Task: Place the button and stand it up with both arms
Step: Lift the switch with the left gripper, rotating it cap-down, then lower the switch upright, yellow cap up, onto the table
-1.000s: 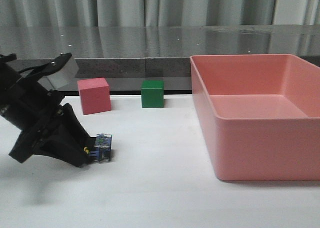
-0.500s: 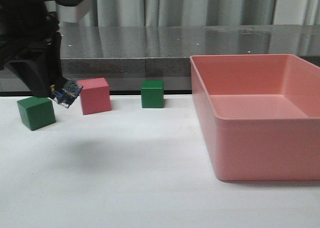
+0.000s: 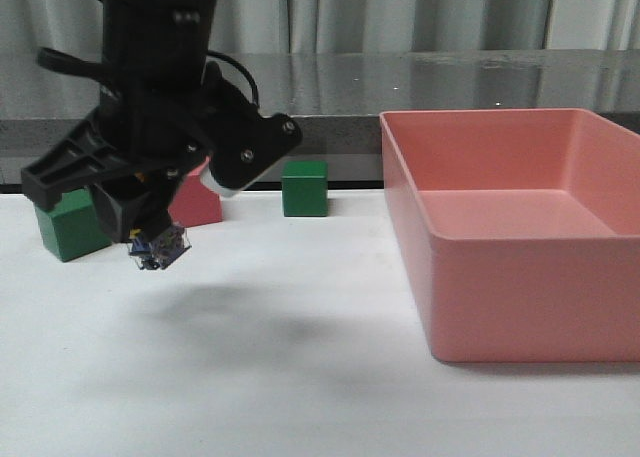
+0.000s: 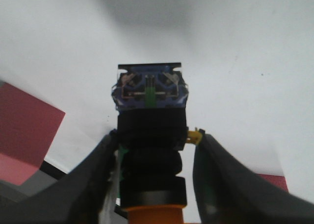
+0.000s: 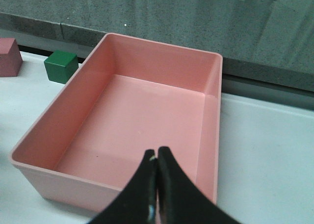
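Observation:
My left gripper [image 3: 150, 239] hangs above the left part of the white table and is shut on the button [image 3: 158, 247]. The clear-blue square base points down, well above the table. In the left wrist view the button [image 4: 151, 121] sits between my two fingers [image 4: 105, 170], black body gripped, blue base outermost, orange-yellow cap nearest the wrist. My right gripper [image 5: 157, 155] is shut and empty, and hovers over the near rim of the pink bin [image 5: 142, 121]. The right arm does not show in the front view.
A large pink bin [image 3: 520, 307] fills the right side of the table. A green cube [image 3: 70, 229] and a red cube [image 3: 200, 205] stand behind the left gripper. A second green cube [image 3: 304, 187] stands at the back middle. A grey ledge and curtains lie behind.
My left arm lifted the button off the table, swung it up to the left, and now holds it lower and further right, with the base turned downward.

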`<control>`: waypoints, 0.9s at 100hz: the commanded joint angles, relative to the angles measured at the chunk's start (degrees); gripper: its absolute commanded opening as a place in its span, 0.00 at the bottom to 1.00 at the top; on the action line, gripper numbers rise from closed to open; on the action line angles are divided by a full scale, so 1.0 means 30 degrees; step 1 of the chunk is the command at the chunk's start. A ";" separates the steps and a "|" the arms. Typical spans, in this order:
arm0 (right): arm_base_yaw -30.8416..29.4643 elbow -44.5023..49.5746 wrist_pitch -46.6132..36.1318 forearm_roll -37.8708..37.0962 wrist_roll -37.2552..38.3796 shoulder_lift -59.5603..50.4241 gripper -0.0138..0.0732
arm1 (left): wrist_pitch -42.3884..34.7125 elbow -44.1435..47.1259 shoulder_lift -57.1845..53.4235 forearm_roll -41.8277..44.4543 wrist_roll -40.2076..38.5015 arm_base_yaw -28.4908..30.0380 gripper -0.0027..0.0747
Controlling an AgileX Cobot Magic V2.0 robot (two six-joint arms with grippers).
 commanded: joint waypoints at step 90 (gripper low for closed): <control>-0.0146 -0.0510 -0.1341 0.0116 -0.0030 0.0023 0.09 | 0.0605 -0.0545 0.0636 0.1197 -0.2200 -0.0819 0.05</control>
